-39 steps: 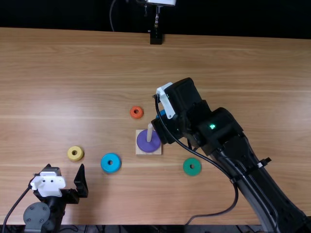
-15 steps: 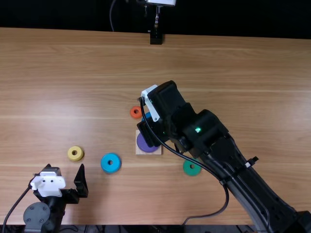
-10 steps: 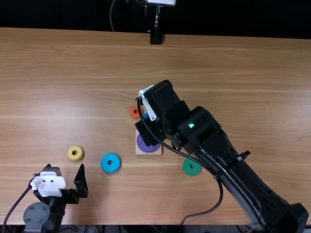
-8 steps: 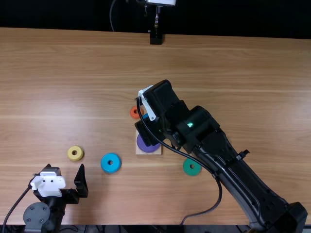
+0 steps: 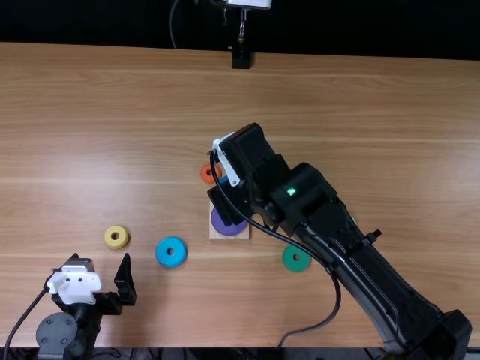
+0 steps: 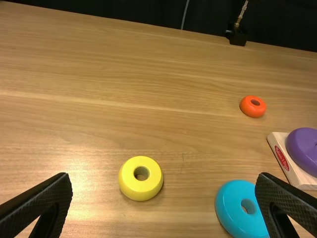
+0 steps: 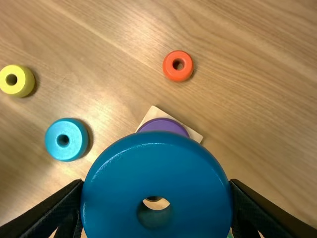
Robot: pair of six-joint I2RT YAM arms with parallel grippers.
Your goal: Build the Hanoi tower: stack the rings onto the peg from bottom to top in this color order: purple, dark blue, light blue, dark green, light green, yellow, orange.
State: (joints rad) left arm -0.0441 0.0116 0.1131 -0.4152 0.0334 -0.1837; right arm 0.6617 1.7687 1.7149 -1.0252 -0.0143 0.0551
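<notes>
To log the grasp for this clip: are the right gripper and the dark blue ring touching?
Touching. The right wrist view shows the right gripper with a finger against each side of the dark blue ring, no gap.

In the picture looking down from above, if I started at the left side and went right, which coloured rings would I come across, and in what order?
Yellow ring → light blue ring → orange ring → purple ring → green ring.
</notes>
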